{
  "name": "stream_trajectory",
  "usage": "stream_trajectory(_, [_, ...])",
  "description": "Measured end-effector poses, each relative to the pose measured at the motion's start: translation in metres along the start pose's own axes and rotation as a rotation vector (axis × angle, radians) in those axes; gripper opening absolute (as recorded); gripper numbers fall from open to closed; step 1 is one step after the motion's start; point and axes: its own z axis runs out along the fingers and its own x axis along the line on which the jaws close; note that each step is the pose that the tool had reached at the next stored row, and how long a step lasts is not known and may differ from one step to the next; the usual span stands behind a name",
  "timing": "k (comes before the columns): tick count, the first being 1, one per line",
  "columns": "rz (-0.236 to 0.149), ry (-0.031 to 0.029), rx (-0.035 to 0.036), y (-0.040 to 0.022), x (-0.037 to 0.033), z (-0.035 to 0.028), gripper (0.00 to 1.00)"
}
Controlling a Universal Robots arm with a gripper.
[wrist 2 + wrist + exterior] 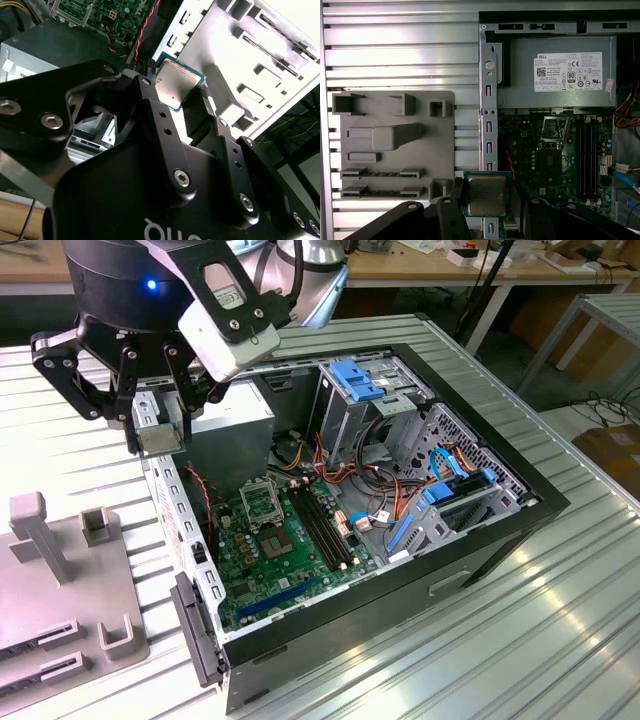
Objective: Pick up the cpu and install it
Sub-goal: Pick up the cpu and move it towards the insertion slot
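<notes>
End effector grips the cpu over the computer case edge

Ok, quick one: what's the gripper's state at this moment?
Gripper: closed on the cpu, holding it by its edges above the side rail of the computer case.

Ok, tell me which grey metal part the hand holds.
The cpu, the small square plate clamped in the hand; the big labelled box sits in the case.

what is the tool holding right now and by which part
The cpu, a small silver square chip, pinched by two opposite edges in the tool.
</notes>
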Motion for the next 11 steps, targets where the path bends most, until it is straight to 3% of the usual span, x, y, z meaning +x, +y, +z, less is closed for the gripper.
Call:
stream_trajectory(4, [0.000, -0.0001, 0.0000, 0.0001, -0.0025, 0.0000, 0.47])
stream_trajectory(11, [0.000, -0.0001, 0.0000, 0.0003, -0.0133, -0.0002, 0.47])
